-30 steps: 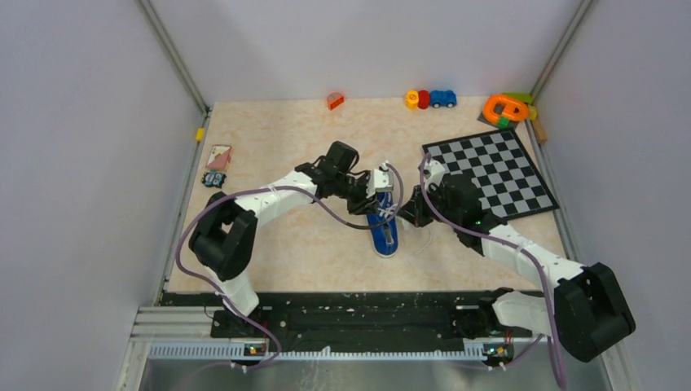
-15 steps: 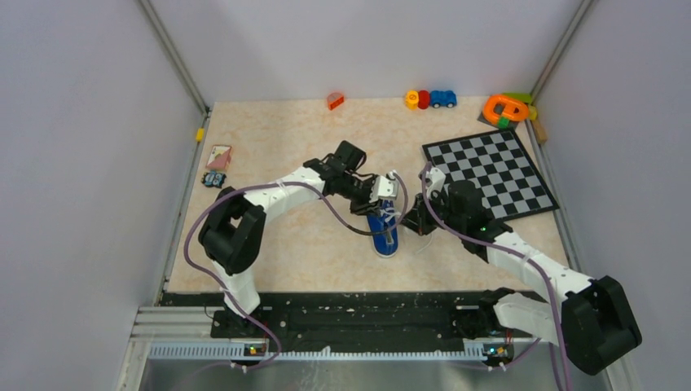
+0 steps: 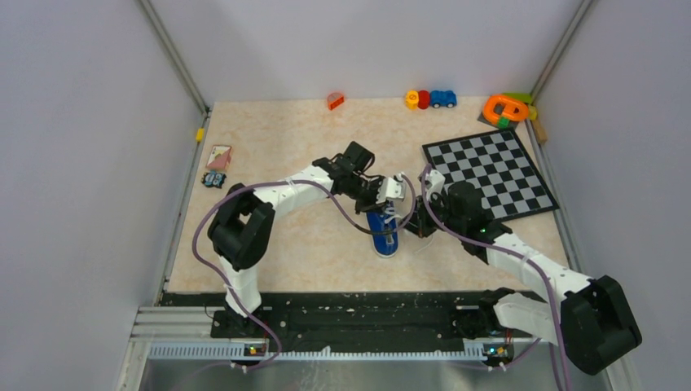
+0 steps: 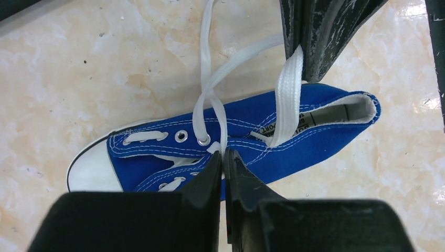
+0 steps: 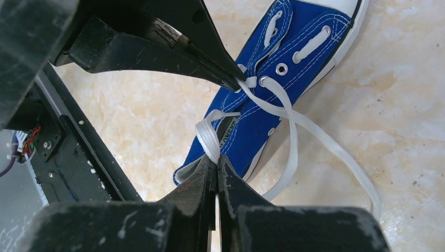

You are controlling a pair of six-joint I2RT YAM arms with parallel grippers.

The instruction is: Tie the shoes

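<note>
Pinching flat laces (image 4: 289, 86), left hand (image 4: 224, 155) and right hand (image 5: 216, 158) flank canvas sneaker (image 4: 325, 143).

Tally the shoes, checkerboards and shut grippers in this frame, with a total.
Blue sneaker: 1
Checkerboard: 1
Shut grippers, each pinching the white lace: 2 (left gripper, right gripper)
Total: 4

Item count: one blue sneaker (image 3: 384, 234); one white lace (image 4: 210, 100); two grippers (left gripper (image 4: 224, 157), right gripper (image 5: 216, 160)); one chequered board (image 3: 491, 171); one blue toy car (image 3: 443, 98); one orange ring toy (image 3: 505, 107); one card (image 3: 218, 156)
</note>
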